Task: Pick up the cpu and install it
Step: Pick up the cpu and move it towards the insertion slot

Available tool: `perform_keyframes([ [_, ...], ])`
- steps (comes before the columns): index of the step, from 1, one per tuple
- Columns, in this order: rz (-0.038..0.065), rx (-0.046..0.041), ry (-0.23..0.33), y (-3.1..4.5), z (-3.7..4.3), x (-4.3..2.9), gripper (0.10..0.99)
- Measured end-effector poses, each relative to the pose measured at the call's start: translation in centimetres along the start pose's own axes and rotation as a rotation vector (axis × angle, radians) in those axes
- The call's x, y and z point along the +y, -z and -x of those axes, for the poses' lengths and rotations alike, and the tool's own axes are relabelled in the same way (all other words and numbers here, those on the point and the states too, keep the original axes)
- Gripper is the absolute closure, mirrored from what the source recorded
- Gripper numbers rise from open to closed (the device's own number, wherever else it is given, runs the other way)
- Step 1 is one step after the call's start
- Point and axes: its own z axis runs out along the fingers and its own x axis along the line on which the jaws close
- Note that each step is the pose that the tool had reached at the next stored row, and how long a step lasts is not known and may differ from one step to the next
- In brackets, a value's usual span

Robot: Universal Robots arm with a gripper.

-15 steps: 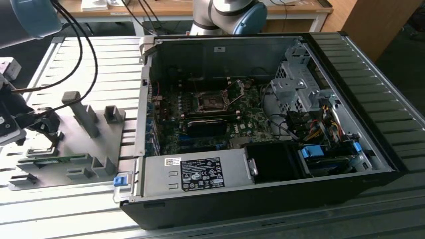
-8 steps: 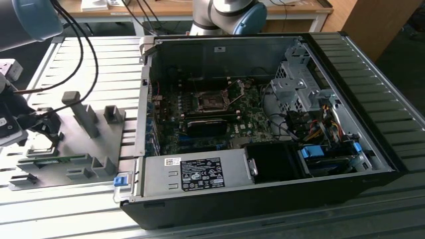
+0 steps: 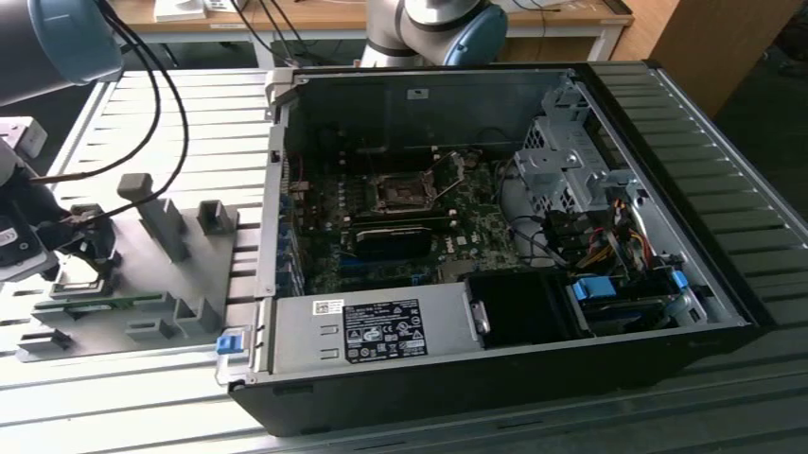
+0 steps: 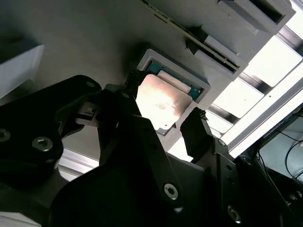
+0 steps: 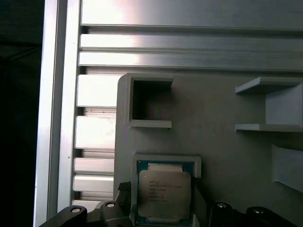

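Fingers (image 4: 195, 127) apart, flanking cpu (image 4: 161, 101), which lies flat in grey fixture pocket (image 5: 165, 158) on slatted desk (image 5: 189, 42). Grasp looks imminent: best centred on opposite edges, closing evenly, so chip sits level, not cocked against pocket wall.

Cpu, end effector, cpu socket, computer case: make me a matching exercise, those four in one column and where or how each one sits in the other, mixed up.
1. cpu
2. end effector
3. cpu socket
4. computer case

A. on the motherboard, inside the case
B. open, straddling the chip
C. lying on the slatted table, side panel off
D. seated in a recess of the grey fixture

Pairs: 1-D, 2-B, 3-A, 4-C
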Motion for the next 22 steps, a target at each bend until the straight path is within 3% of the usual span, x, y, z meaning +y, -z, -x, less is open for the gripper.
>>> perform_keyframes([
  [14,0.001,-0.0002,0.000,-0.13,0.00,0.15,0.451],
  [16,0.001,-0.0002,0.000,-0.15,0.00,0.14,0.467],
  [17,0.001,-0.0003,0.000,-0.17,0.00,0.15,0.533],
  [22,0.001,-0.0006,0.000,-0.12,0.01,0.15,0.545],
])
